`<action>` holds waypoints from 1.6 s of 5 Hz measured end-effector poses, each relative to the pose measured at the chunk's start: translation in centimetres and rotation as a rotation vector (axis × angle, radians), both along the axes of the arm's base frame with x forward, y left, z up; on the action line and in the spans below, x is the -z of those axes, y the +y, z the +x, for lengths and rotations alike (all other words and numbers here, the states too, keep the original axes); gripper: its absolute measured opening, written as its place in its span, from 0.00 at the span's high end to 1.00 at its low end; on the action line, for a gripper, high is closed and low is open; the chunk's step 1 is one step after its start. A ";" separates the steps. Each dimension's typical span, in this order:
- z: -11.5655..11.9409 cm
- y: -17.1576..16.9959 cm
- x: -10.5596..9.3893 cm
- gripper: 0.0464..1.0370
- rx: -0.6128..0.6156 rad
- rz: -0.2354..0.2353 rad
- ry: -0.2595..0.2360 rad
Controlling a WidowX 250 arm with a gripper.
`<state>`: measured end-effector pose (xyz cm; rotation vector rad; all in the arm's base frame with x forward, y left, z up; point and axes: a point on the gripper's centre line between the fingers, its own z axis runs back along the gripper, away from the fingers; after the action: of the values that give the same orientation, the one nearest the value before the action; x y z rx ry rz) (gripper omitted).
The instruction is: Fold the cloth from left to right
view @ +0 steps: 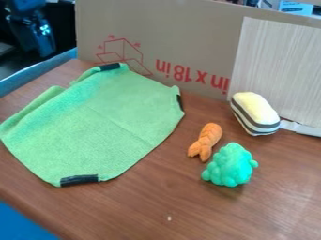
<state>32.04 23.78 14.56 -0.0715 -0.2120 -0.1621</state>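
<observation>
Left to right. Dark hardware [31, 28] upper left, past the counter [169, 199]; maybe part of an arm, too murky to call. Tool state: can't tell, open or gripping.

Green cloth [94, 126] lies on the left of the counter, spread mostly flat, ridge along its upper-left side. Fold across not done, I'd say. Risk: a pinch on that ridge may catch two layers or slip off the slack, so the fold goes skewed. Low grab could drag the whole sheet.

Bottom black patch [80, 180] sits near the lower edge, top black patch [110, 66] by the cardboard panel [188, 33]. Carry the fold too far back and it could snag the panel or bunch up.

Right black patch [180, 102] on the right corner. Orange toy [212, 135] is beside the cloth, green toy [231, 165] next to it, striped toy [254, 112] behind. Overshoot right and the cloth could land on the orange one or shove it.
</observation>
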 end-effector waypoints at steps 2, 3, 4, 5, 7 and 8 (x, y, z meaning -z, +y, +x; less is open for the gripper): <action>-2.9 4.2 -0.5 0.04 -0.074 -0.012 -0.075; -3.0 4.7 1.0 0.04 -0.078 0.061 -0.037; -2.6 4.9 3.6 0.04 -0.079 0.098 0.012; -2.6 5.2 5.7 0.04 -0.093 0.107 0.064; -2.8 4.6 8.4 0.04 -0.095 0.094 0.111; -3.1 4.0 9.0 0.04 -0.081 0.064 0.118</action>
<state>28.94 27.73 5.52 -0.0086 -0.0913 -0.0835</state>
